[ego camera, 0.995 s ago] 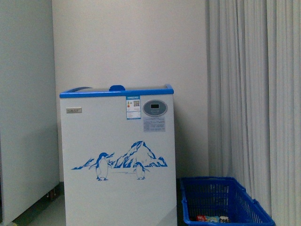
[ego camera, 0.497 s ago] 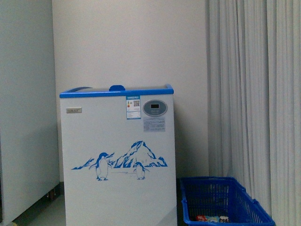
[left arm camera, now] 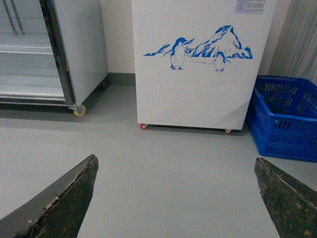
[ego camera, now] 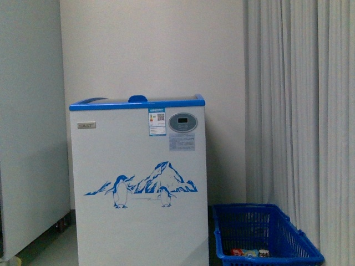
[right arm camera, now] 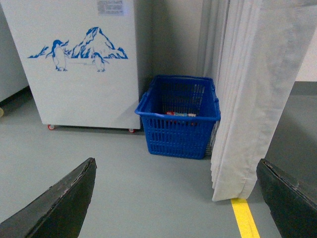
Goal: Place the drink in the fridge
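Note:
The fridge (ego camera: 138, 183) is a white chest freezer with a blue top rim and a penguin picture, standing against the back wall. It also shows in the left wrist view (left arm camera: 198, 84) and the right wrist view (right arm camera: 84, 84). The drink (ego camera: 248, 253) lies low in the blue mesh crate (ego camera: 266, 235) to the fridge's right. Its red and blue label shows in the right wrist view (right arm camera: 181, 114). My left gripper (left arm camera: 175, 158) is open and empty above the grey floor, well short of the fridge. My right gripper (right arm camera: 176, 160) is open and empty, short of the crate (right arm camera: 178, 131).
A tall white cabinet (ego camera: 28, 138) stands left of the fridge, on castors (left arm camera: 78, 110). A white curtain (ego camera: 299, 111) hangs on the right, beside the crate, down to the floor (right arm camera: 247, 124). A yellow line (right arm camera: 245, 220) runs along the grey floor.
The front view has shifted slightly: the fridge and the crate sit a little higher in the picture. Nothing else has moved.

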`<action>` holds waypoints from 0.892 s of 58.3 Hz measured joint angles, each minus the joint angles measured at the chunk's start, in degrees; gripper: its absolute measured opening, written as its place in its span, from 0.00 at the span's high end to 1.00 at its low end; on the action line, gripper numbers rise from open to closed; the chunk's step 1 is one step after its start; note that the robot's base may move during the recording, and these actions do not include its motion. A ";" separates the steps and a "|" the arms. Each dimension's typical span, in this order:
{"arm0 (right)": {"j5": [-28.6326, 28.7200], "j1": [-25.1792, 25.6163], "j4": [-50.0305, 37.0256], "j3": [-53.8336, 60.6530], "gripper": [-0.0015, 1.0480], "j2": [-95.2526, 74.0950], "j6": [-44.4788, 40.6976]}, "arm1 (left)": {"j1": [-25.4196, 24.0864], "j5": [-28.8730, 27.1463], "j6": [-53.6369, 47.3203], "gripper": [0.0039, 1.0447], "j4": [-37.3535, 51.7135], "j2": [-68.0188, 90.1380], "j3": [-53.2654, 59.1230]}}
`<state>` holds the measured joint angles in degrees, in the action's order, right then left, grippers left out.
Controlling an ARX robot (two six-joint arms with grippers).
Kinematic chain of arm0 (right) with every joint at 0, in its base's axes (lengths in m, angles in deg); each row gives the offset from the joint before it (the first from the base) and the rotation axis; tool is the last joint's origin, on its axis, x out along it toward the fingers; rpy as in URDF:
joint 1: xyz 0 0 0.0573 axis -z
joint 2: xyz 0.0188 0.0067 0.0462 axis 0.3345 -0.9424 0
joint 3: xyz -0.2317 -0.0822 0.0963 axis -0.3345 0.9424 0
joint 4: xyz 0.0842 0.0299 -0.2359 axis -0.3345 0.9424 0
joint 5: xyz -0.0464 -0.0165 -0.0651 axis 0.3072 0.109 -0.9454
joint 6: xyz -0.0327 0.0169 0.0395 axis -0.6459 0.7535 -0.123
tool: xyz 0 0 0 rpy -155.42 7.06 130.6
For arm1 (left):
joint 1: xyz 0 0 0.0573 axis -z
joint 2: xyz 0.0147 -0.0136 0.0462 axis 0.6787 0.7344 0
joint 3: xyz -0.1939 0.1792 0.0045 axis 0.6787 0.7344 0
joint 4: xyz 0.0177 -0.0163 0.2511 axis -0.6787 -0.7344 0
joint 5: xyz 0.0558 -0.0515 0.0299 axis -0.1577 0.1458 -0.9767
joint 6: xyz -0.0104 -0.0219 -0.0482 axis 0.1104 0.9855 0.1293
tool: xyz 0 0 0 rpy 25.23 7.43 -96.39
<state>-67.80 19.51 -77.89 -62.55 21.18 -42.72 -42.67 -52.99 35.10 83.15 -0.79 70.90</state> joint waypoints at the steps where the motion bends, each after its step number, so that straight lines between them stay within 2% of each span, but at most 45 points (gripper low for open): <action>1: -0.02 0.00 0.00 0.00 0.07 0.00 0.00 | 0.00 0.00 -0.02 0.08 0.00 0.02 0.00; 52: -0.02 0.00 0.00 0.00 0.07 0.00 0.00 | -0.02 0.02 -0.02 0.08 0.00 -0.02 0.00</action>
<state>-67.82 19.51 -77.89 -62.55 21.18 -42.72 -42.69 -52.97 35.07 83.15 -0.81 70.90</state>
